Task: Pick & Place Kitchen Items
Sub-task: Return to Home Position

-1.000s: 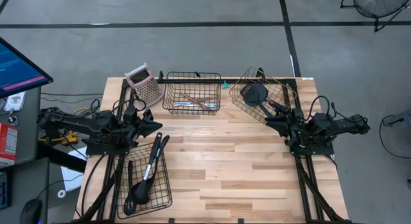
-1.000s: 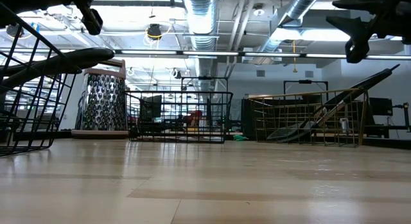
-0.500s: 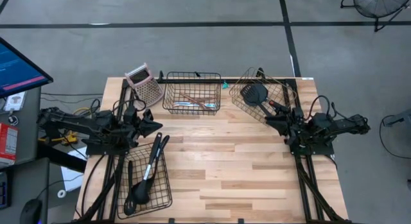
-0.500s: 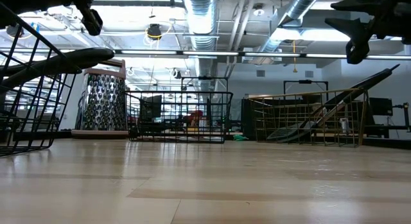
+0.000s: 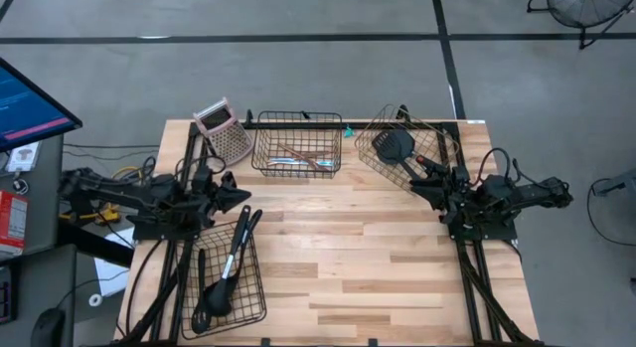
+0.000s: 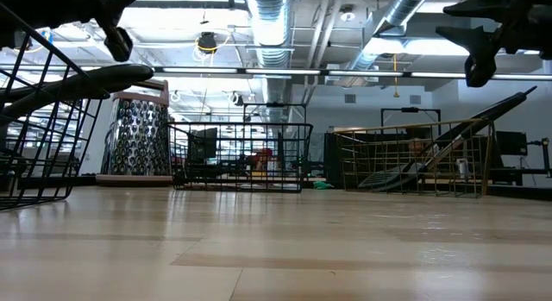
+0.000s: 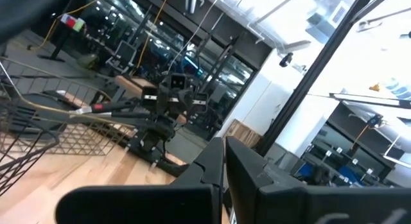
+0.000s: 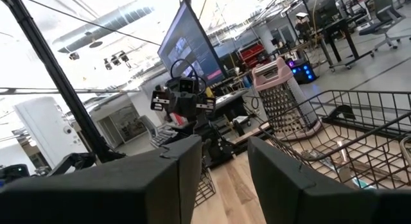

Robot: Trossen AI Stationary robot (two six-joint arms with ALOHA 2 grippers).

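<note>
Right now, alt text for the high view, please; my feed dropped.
The left hand and right hand hover empty above a wooden table. Utensils lie in three wire baskets: front-left, back-centre, back-right. A grater stands beside the middle one.

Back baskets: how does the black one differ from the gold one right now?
The black basket sits square to the table edge; the gold basket is turned at an angle. The black basket holds slim brown and pale pieces lying flat; the gold basket holds a black spatula. Both are wire mesh, at the table's far side.
</note>
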